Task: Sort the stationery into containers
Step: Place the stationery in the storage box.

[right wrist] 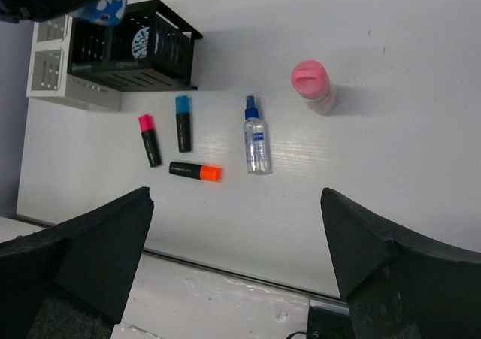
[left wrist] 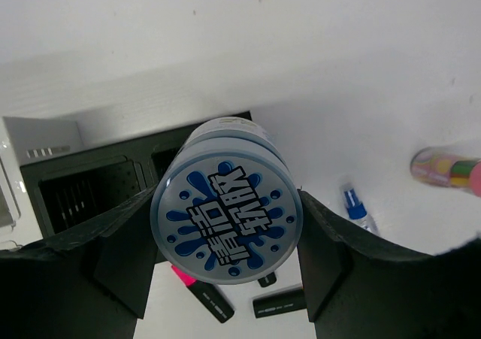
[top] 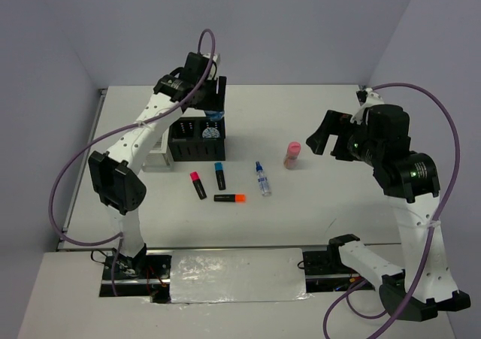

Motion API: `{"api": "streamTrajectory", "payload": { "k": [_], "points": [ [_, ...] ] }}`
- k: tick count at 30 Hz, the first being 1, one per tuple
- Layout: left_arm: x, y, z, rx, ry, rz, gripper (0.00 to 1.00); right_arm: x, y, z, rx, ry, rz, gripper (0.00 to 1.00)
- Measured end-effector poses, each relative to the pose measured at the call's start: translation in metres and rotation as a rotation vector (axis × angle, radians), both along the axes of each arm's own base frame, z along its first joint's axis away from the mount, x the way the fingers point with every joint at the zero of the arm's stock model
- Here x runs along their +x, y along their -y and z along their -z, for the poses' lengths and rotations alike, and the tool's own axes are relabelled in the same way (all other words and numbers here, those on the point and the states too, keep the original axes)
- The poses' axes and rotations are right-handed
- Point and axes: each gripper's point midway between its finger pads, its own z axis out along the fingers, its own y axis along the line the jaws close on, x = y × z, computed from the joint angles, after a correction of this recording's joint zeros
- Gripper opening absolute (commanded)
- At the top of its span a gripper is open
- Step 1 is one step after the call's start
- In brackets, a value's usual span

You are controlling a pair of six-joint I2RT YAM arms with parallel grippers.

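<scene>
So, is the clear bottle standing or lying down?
Lying down. The clear bottle rests flat on the table, its capped end pointing toward the far edge.

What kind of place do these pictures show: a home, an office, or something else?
Most likely a robotics lab test cell: a white table enclosed by plain pale walls, with the left arm and the right arm bolted at its near edge.

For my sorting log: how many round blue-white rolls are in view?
2. One roll is in the left gripper near the black organizer; the other roll lies inside that organizer. More could be hidden.
</scene>
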Motion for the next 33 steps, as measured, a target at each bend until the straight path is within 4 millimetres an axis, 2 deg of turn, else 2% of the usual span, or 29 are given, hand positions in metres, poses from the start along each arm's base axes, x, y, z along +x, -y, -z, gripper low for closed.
{"api": "streamTrajectory", "payload": {
  "k": [5, 9, 21, 24, 27, 28, 32, 33],
  "points": [
    [-0.011, -0.01, 0.032, 0.043, -0.09, -0.009, 0.0, 0.0, -0.003, 0.006, 0.012, -0.016, -0.006, 1.0],
    [-0.011, -0.015, 0.038, 0.051, -0.105, -0.018, 0.0, -0.001, -0.004, 0.009, 0.023, -0.023, -0.005, 1.0],
    [-0.02, -0.018, 0.077, 0.064, -0.181, -0.006, 0.12, -0.01, -0.003, 0.007, 0.04, -0.001, 0.001, 1.0],
    [-0.02, -0.016, 0.078, 0.056, -0.182, 0.001, 0.24, -0.011, -0.003, 0.008, 0.042, -0.003, 0.002, 1.0],
    [-0.02, -0.015, 0.079, 0.052, -0.181, 0.004, 0.46, -0.011, -0.003, 0.011, 0.043, -0.01, 0.005, 1.0],
    [-0.019, -0.015, 0.079, 0.051, -0.181, 0.004, 0.62, -0.012, -0.003, 0.012, 0.044, -0.014, 0.005, 1.0],
    [-0.019, -0.015, 0.082, 0.053, -0.182, 0.004, 0.84, -0.013, -0.002, 0.02, 0.043, -0.031, 0.007, 1.0],
    [-0.02, -0.015, 0.083, 0.054, -0.184, 0.003, 0.95, -0.013, -0.003, 0.022, 0.042, -0.035, 0.007, 1.0]
  ]
}}
